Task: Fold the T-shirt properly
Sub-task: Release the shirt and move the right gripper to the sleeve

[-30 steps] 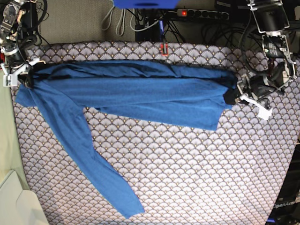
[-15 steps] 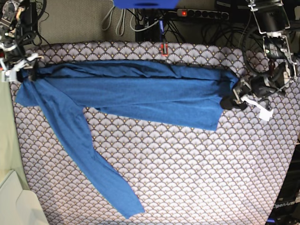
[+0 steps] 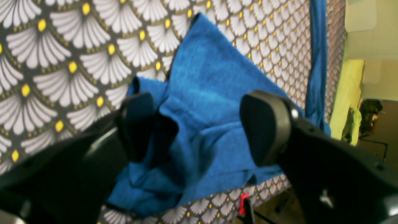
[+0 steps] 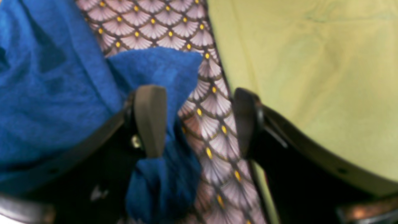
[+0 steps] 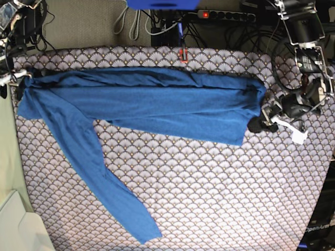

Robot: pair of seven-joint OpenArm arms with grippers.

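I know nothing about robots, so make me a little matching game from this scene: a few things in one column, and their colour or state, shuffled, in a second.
Things:
1. T-shirt
2. left gripper
3. tablecloth
4. power strip light

Colour or state:
A. glowing red
B. jaws apart, above blue cloth
C. royal blue, folded into a long band with one sleeve trailing
D. fan-patterned with yellow dots

Pairs: 1-C, 2-B, 3-D, 4-A

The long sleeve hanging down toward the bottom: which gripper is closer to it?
Right. The right gripper sits at the shirt end where the sleeve starts; the left gripper is at the far end.
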